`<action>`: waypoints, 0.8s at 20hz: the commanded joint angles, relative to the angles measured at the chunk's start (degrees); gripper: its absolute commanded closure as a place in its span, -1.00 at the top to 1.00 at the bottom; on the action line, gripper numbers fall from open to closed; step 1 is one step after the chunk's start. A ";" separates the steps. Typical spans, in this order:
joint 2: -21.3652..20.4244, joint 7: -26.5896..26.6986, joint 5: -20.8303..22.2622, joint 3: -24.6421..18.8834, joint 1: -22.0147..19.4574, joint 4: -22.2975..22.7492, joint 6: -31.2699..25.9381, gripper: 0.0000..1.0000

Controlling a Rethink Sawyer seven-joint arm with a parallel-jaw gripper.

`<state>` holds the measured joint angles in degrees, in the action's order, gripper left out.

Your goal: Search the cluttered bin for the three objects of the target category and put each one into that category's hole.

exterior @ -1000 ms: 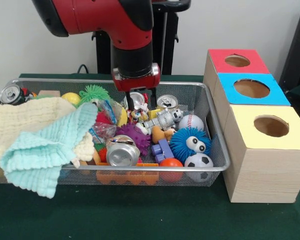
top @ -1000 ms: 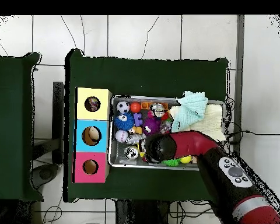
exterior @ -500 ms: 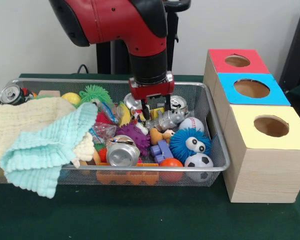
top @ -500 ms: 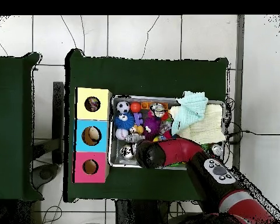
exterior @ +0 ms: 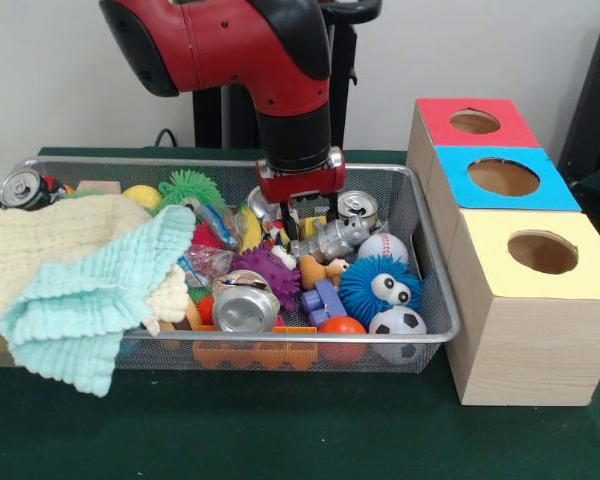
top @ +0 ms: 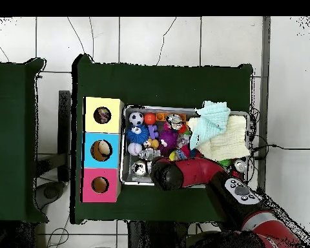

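Silver toy robot (exterior: 330,238), lying tilted, under gripper (exterior: 306,222); contact unclear.

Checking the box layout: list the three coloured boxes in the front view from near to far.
Yellow box → blue box → red box.

Even, bright indoor light; soft shadows under bin (exterior: 430,330); front view crisp.

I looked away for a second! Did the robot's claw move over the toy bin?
Yes. In the front view the gripper has shifted right, toward the colored boxes, and a bit lower, now hanging right by the silver robot toy in the bin.
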<state>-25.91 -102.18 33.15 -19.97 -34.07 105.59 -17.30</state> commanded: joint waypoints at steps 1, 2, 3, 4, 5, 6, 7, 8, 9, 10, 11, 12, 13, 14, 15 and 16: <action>3.38 -5.50 -1.25 1.51 -1.00 -0.12 0.04 1.00; 3.64 -5.09 -1.29 1.20 -1.38 -0.31 -0.17 1.00; 3.54 -4.97 -1.39 1.08 -1.50 -0.19 -0.27 1.00; 3.44 -4.85 -1.55 0.92 -1.63 -0.08 -0.43 1.00; 3.16 -4.89 -1.48 0.98 -1.68 0.37 -0.23 1.00; 2.78 -4.72 -1.72 0.76 -1.88 0.74 -0.57 1.00; 2.44 -4.65 -1.63 0.78 -2.06 1.23 -0.48 1.00; 1.68 -4.04 -1.88 0.32 -2.67 1.74 -1.24 1.00; 0.62 -3.10 -2.23 -0.27 -3.40 2.11 -2.50 1.00; -0.44 -2.15 -2.58 -0.87 -4.14 2.47 -3.77 1.00; -1.37 -1.39 -2.95 -1.25 -4.68 2.68 -4.91 1.00; -2.80 -0.10 -3.60 -2.04 -5.59 3.01 -6.82 1.00; -3.40 0.50 -3.97 -2.39 -5.96 3.03 -7.75 1.00; -4.24 1.51 -4.61 -3.20 -6.80 3.36 -9.20 1.00; -4.69 1.90 -5.04 -3.59 -7.12 3.42 -9.96 1.00; -5.66 2.65 -5.80 -4.42 -7.85 3.95 -11.31 1.00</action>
<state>-27.88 -102.18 30.42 -20.67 -37.99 108.04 -18.23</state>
